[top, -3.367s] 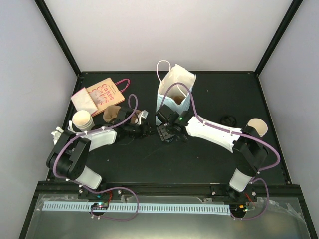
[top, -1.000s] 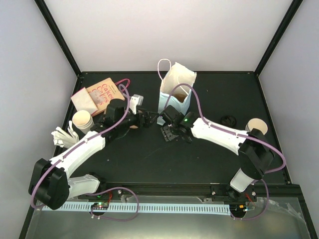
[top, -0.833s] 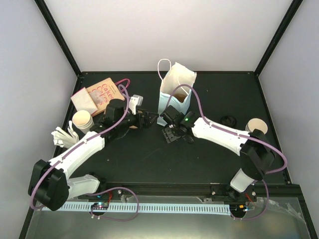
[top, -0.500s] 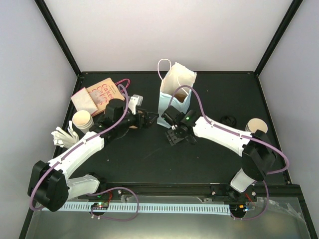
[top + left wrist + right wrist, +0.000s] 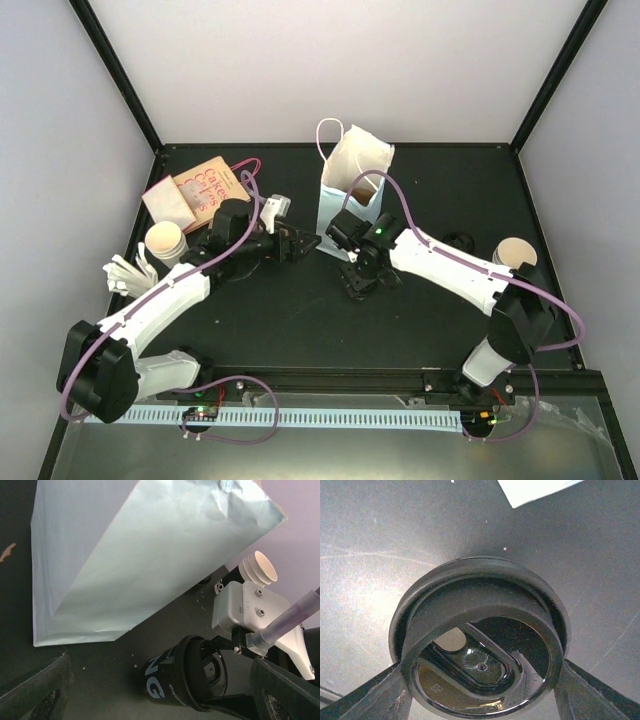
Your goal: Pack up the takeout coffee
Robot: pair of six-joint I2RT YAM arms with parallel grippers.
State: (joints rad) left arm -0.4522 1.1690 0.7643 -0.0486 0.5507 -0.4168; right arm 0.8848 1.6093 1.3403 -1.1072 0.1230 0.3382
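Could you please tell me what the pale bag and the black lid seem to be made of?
The bag looks like matte, pale paper: sharp creases, crumpled top edge. The lid is probably glossy black plastic: bright reflections, moulded rim.

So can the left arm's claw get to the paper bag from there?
Probably yes. The left claw is open and right next to the paper bag, with only bare table between them, though the right arm is close.

black table (image 5: pixel 300 330) enclosed by pale lilac walls (image 5: pixel 300 70).
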